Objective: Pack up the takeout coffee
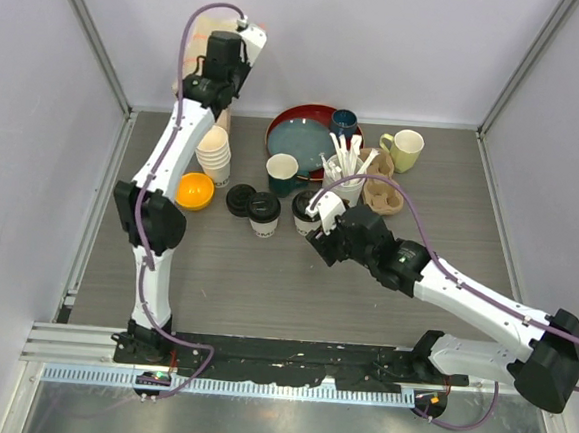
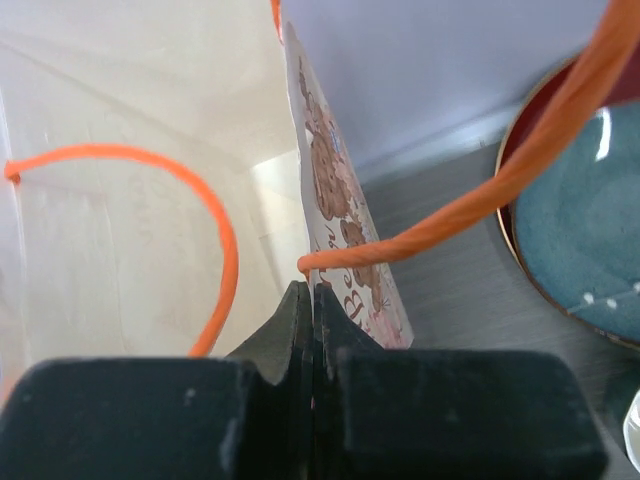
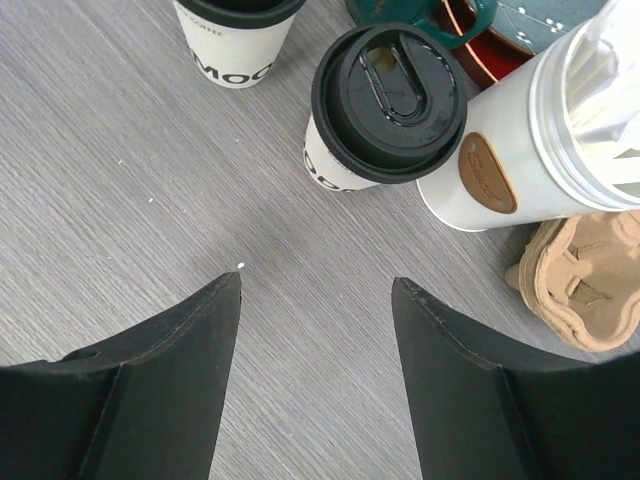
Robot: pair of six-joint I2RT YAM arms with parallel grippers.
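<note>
Two takeout coffee cups, cream paper with black sip lids, stand mid-table. One cup (image 1: 264, 213) (image 3: 235, 40) is on the left. The other (image 1: 306, 210) (image 3: 385, 95) is just beyond my right gripper (image 1: 318, 231) (image 3: 317, 283), which hovers open over bare table with nothing between its fingers. At the back left my left gripper (image 1: 220, 79) (image 2: 313, 290) is shut on the top edge of a white paper bag (image 1: 255, 41) (image 2: 345, 215) with brown print and orange cord handles (image 2: 215, 215). The bag's mouth is open to the left of the pinched wall.
A cardboard cup carrier (image 1: 382, 191) (image 3: 585, 280) and a white tumbler of cutlery (image 1: 348, 173) (image 3: 500, 150) sit right of the cups. A loose black lid (image 1: 240, 199), orange bowl (image 1: 194, 190), stacked paper cups (image 1: 214, 153), a teal mug (image 1: 282, 173), red plate (image 1: 287, 116) and yellow-green mug (image 1: 405, 149) stand behind.
</note>
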